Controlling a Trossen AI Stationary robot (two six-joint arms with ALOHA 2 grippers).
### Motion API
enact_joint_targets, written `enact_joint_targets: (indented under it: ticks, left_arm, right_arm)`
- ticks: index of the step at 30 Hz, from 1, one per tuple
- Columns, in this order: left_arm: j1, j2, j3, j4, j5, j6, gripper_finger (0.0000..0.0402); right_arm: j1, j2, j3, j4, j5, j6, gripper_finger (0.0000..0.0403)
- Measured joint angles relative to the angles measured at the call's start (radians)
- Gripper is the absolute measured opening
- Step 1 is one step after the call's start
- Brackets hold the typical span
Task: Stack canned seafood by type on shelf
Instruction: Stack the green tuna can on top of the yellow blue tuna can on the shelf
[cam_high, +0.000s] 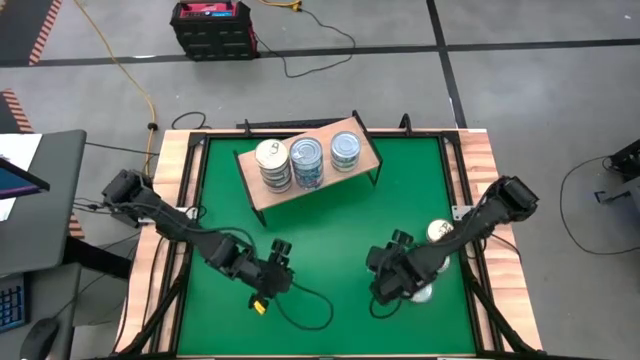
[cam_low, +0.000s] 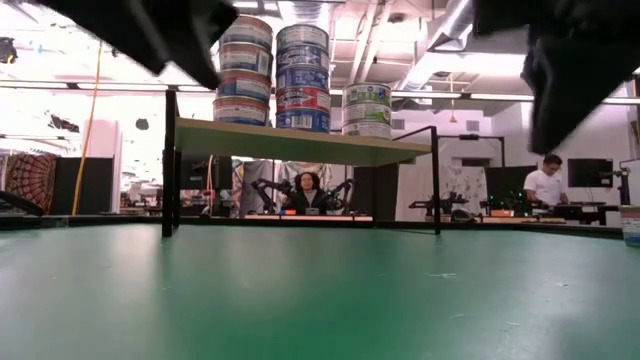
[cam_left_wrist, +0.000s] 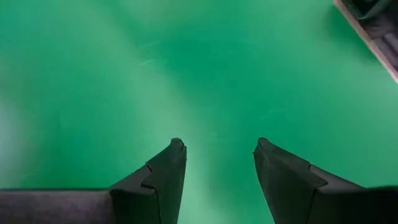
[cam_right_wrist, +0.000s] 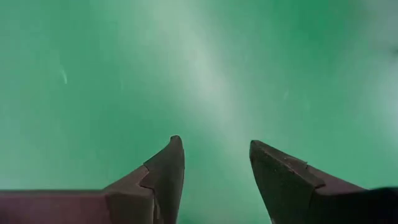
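Observation:
The shelf stands on its thin black legs at the table's far middle, also seen as the shelf in the low view. Three stacks of tins rest on its board: the left stack, the middle stack and the shorter right stack. Three more tins sit by the right arm: one near the table's right edge and two partly hidden under the arm. My left gripper hangs open over bare green table at near left. My right gripper is open over bare table at near right.
The green table top has a wooden border and black frame rails. Cables trail from both arms across the near part of the table. A tin's edge shows at the right of the low view. People sit at desks in the room beyond the table.

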Motion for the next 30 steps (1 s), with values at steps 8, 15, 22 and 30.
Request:
enact_joint_targets:
  ticks: [8,15,22,30]
  left_arm:
    - [-0.05,-0.022,-0.188,0.212,-0.052,-0.008,0.018]
    - [-0.083,-0.022,-0.325,0.421,-0.09,0.022,0.018]
    - [-0.107,-0.022,-0.41,0.592,-0.108,-0.017,0.018]
    - [-0.109,-0.022,-0.412,0.589,-0.168,-0.086,0.018]
  right_arm:
    - [-0.097,-0.001,0.0,-0.196,-0.448,-0.049,0.0214]
    - [-0.068,0.013,0.0,-0.209,-0.573,0.001,0.0196]
    - [-0.025,0.141,-0.006,-0.204,-0.643,-0.004,0.0183]
    - [-0.08,0.245,0.059,-0.054,-0.667,-0.06,0.0178]
